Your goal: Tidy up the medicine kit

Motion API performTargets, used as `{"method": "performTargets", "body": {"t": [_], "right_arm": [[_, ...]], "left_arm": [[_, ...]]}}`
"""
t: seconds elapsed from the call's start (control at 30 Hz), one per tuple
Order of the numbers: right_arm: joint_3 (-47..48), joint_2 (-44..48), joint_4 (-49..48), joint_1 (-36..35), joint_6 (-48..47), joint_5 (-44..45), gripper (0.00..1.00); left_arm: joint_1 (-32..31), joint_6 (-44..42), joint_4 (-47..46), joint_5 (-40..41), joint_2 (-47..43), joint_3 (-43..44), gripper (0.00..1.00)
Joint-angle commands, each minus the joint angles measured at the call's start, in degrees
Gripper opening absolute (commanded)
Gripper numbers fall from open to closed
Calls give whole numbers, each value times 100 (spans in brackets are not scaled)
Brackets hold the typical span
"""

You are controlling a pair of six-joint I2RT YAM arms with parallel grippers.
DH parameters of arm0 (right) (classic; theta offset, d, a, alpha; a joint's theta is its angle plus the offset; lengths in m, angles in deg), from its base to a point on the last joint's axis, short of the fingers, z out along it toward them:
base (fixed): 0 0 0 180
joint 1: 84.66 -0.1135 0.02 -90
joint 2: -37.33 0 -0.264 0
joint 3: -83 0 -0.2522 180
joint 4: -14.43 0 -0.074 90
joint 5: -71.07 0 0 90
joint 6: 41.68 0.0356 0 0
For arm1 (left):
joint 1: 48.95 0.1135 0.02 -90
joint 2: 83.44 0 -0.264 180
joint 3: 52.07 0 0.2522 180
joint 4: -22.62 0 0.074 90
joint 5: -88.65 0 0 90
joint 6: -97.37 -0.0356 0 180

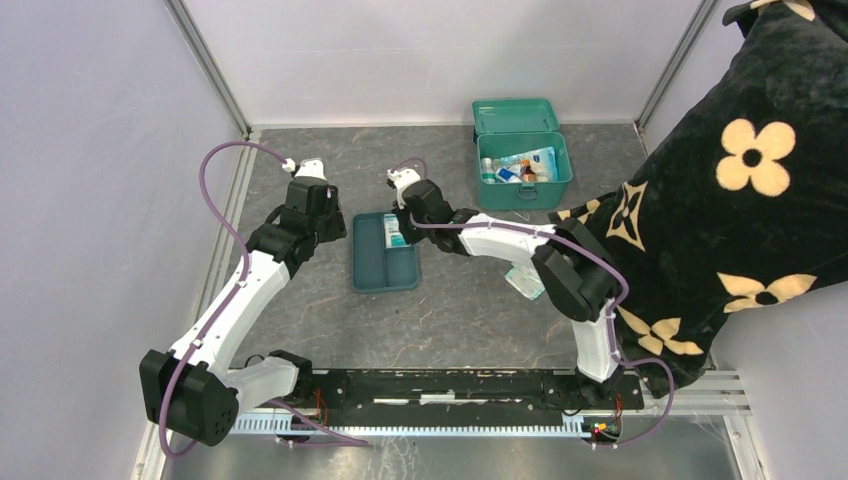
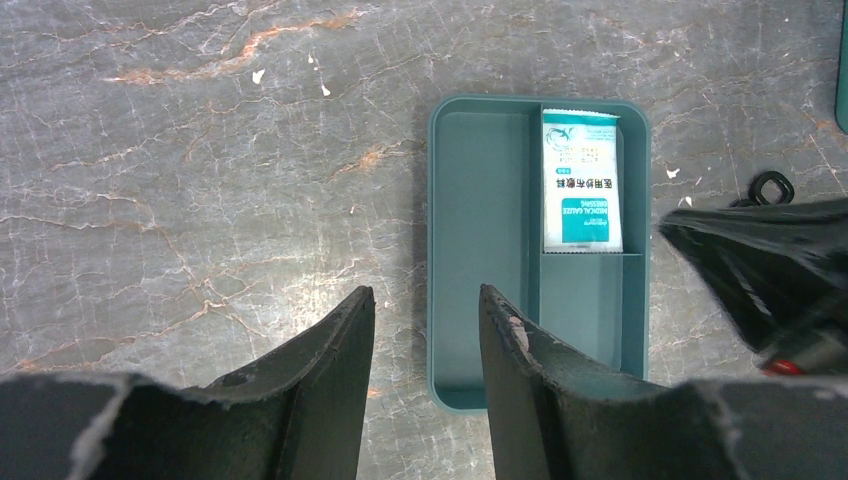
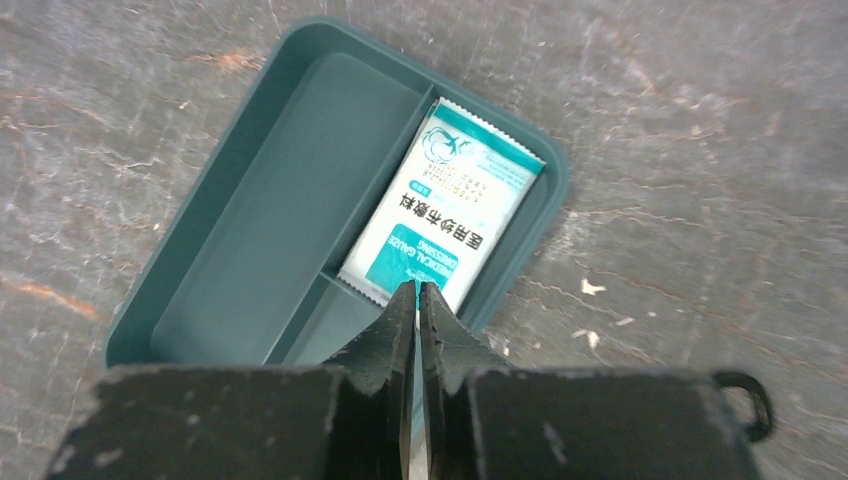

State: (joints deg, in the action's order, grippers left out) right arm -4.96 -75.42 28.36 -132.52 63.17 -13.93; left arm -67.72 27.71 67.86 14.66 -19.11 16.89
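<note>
In the top external view, the one teal-green rectangular medicine kit [image 1: 500, 197] stands at the far right of the grey marbled bench [image 1: 450, 320], its hinged lid swung back and several small items inside, too small to count. It sits beyond and to the right of the right pincer [image 1: 408, 222], apart from it, and well apart from the left pincer [image 1: 325, 222]. Between the two pincers lies one flat teal divided tray [image 1: 370, 250], with one white-and-teal gauze packet [image 1: 394, 230] in it. A second packet [image 1: 525, 280] lies on the bench under the right arm.

From the left wrist, the left pincer [image 2: 425, 300] is released: its two fingers stand apart with nothing between them. The tray [image 2: 480, 250] shows three compartments, with the packet [image 2: 580, 180] in the far right one.

From the right wrist, the right pincer [image 3: 415, 290] is all but clenched, with only a thin slit between its fingers. Its tips are at the packet's [image 3: 440, 210] near edge; they do not nip it.
</note>
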Motion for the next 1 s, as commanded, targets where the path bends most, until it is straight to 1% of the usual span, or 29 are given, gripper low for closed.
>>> {"method": "performTargets", "body": {"t": [0.0,0.1,0.17,0.23,0.27,0.37,0.4,0.47,0.6,0.67,0.8,0.97], "right_arm": [[-536,930,-210,173,-399,59,12],[-1168,1545,-28,326,-802,124,18],[-1606,2011,279,467,-1031,318,22],[-1981,2426,511,701,-1202,444,25],[-2134,2609,626,869,-1285,365,28],[-2456,2946,829,1343,-1556,8,44],[-2483,2963,906,1453,-1676,-95,47],[-2429,2874,1124,1569,-1898,-363,54],[-2224,2390,1367,1648,-2280,-830,61],[-2053,2074,1434,1682,-2384,-973,63],[-1732,1527,1423,1706,-2560,-964,63],[-1432,1103,1444,1729,-2864,-931,64]], "left_arm": [[-21,-236,-187,-157,-124,4,50],[-28,-152,-168,-346,-213,34,50],[-31,-16,-174,-510,-308,20,51],[-31,157,-172,-690,-386,9,52],[-31,249,-177,-766,-421,8,52],[-30,469,-325,-993,-516,-20,53],[-29,521,-402,-1023,-538,-26,54],[-30,589,-505,-1058,-549,22,57],[-27,549,-723,-1005,-457,244,63],[-23,438,-877,-878,-373,278,65],[-22,213,-968,-630,-139,260,65],[-22,177,-1069,-782,-119,105,64]]}}
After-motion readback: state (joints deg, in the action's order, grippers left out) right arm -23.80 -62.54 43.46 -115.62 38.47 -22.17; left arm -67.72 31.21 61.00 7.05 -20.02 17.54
